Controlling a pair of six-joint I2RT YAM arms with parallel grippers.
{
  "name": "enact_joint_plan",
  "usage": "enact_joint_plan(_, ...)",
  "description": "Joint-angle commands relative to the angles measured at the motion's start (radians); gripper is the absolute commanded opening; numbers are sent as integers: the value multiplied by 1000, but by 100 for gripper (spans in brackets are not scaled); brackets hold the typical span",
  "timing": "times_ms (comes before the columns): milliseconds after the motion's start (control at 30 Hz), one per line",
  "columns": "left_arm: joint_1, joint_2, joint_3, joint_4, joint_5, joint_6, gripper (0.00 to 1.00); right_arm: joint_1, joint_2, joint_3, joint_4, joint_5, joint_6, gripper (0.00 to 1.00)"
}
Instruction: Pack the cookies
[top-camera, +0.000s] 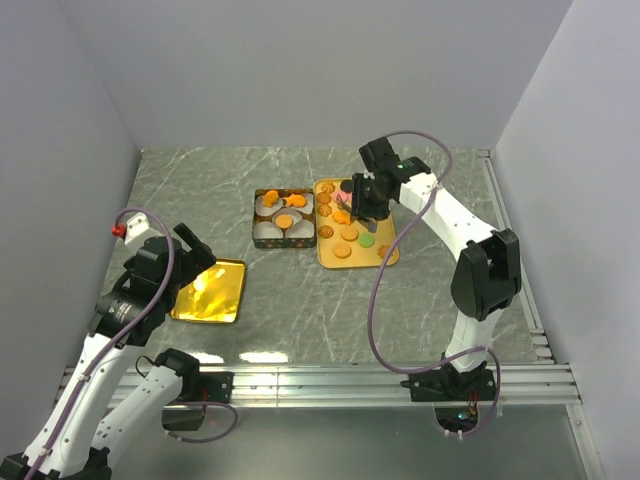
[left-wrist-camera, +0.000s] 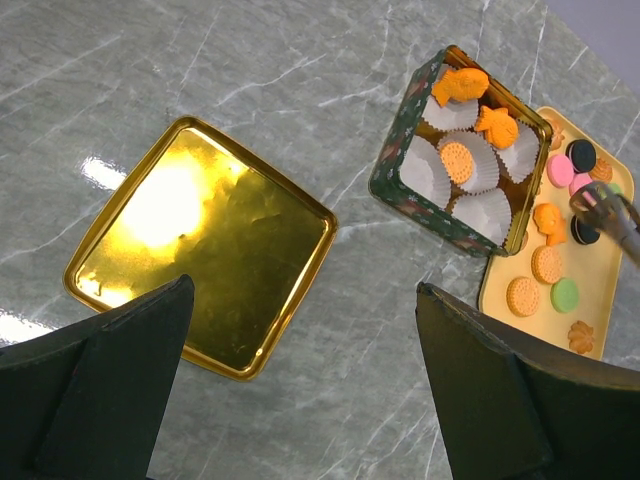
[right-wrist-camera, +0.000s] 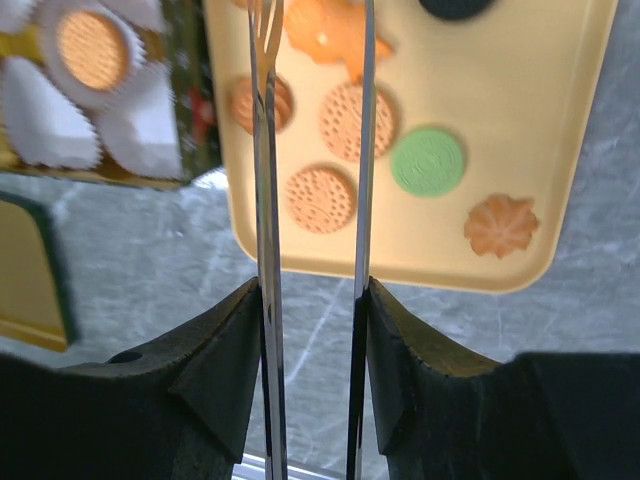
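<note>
- grey marbled table (top-camera: 300, 320), with plain pale walls on three sides.
- near the middle of the top view sits a dark patterned tin (top-camera: 280, 241) lined with white paper cups (left-wrist-camera: 490, 210); some cups hold an orange cookie (left-wrist-camera: 457, 160), others are bare.
- a yellow tray (right-wrist-camera: 560, 150) lies just beside the tin at its 3 o'clock, with most of the cookies (right-wrist-camera: 320, 198) loose on it — orange rounds and flowers, a green cookie (right-wrist-camera: 428, 160), and a pink cookie (left-wrist-camera: 560, 170) and a black cookie (left-wrist-camera: 581, 155) toward its 12 o'clock end.
- a gold lid (top-camera: 210, 290) lies flat, apart from the tin, between its 7 and 8 o'clock.
- the left gripper (left-wrist-camera: 305, 290) hangs over the lid, fingers spread wide, holding nothing.
- the right gripper (right-wrist-camera: 312, 290) is clamped on metal tongs (right-wrist-camera: 265, 150) over the tray (blades apart where visible; the tips run past the wrist view's edge).
</note>
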Motion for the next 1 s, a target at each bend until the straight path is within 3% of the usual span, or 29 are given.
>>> enact_joint_plan(0, 4, 3, 3, 28, 7, 8, 99, 6, -60, -28, 10, 29, -14, 50)
enact_joint_plan(967, 30, 17, 3, 32, 13, 11, 99, 10, -51, -76, 14, -39, -49, 59)
